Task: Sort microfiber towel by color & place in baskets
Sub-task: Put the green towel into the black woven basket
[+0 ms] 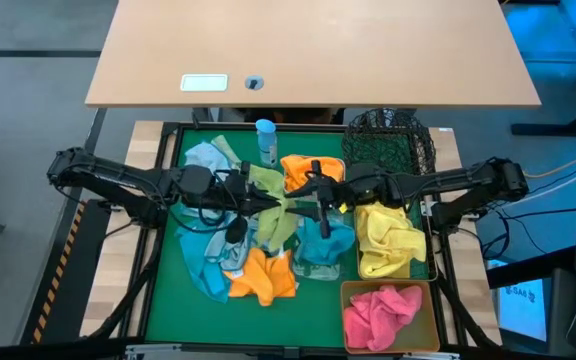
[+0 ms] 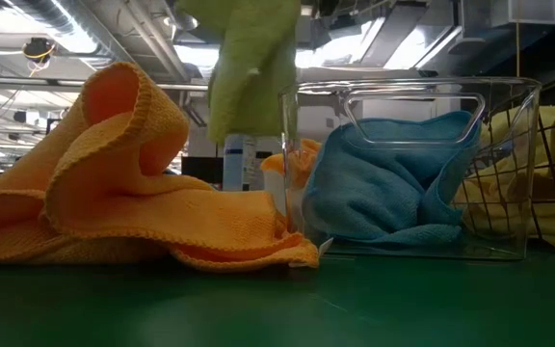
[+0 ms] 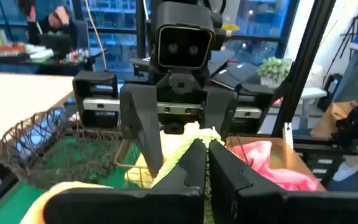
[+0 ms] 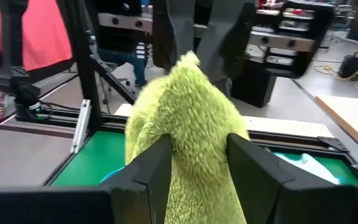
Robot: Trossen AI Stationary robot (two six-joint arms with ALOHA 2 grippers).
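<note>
Overhead, left to right across the green tabletop [image 1: 168, 310]. At far left a pale blue towel [image 1: 208, 157] lies crumpled near the mat's rear edge, and a teal towel [image 1: 206, 262] sprawls toward the front. The left gripper [image 1: 260, 204] reaches in from the left, its fingers [image 3: 229, 171] pressed together on one end of a light green towel [image 1: 273, 210]. This cloth is fluffy, long-piled and yellow-green; it hangs off the tabletop, held by the left gripper alone, and in the low view it dangles as a folded strip above the other cloths. Below it lies an orange towel [image 1: 263, 278], heaped in soft ribbed folds with a stitched hem. A small blue-capped bottle [image 1: 266, 140] stands behind the pile. A second orange towel [image 1: 303, 172] fills a tub behind the grippers. The right gripper [image 1: 313, 200] meets the left one at centre, its fingers [image 4: 151, 165] partly apart and not yet closed on the light green towel, whose pile bulges between them. Next comes the clear tub [image 2: 509, 173], holding a bunched teal-blue towel [image 2: 383, 183]. To its right the rectangular wire basket [image 1: 430, 262] holds a yellow towel [image 1: 388, 238]. Behind it sits the black round wire-mesh basket [image 1: 393, 135]. At front right the amber tub [image 1: 353, 292] contains a crumpled pink towel [image 1: 383, 312].
</note>
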